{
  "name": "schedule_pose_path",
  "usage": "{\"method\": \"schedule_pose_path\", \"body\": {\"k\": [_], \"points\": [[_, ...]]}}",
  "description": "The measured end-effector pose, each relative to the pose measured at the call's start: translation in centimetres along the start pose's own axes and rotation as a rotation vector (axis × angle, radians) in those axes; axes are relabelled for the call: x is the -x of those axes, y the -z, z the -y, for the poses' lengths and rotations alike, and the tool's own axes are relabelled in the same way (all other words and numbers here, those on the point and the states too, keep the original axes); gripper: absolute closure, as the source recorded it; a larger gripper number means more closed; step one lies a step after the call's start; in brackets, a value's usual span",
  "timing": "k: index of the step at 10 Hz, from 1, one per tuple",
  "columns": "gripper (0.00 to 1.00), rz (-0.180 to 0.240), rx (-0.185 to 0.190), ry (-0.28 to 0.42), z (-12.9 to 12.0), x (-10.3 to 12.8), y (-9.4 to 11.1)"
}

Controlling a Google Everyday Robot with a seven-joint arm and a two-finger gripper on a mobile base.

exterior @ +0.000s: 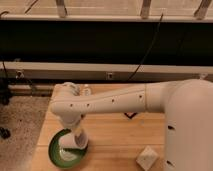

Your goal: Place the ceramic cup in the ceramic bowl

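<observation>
A white ceramic cup [75, 141] sits tilted on its side over the right rim of a green ceramic bowl [59, 153] near the table's front left. My gripper [77, 131] points straight down from the white arm and its tip meets the top of the cup. The arm reaches in from the right and hides the gripper's upper part. Whether the cup rests on the bowl or hangs from the gripper cannot be told.
The wooden table [115, 140] ends at its left edge just beyond the bowl, with speckled floor [20, 120] beside it. A pale crumpled object [147, 157] lies at the front right. A small object [86, 90] stands at the table's far edge. A dark wall runs behind.
</observation>
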Motion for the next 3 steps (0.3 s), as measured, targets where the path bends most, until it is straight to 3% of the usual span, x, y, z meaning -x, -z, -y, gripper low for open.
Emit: {"method": "schedule_pose_path", "body": {"k": [2,3], "points": [[0.47,0.000,-0.001,-0.001,-0.04,-0.14,-0.01],[0.38,-0.001,-0.003,-0.004,-0.14,-0.34,0.23]]}}
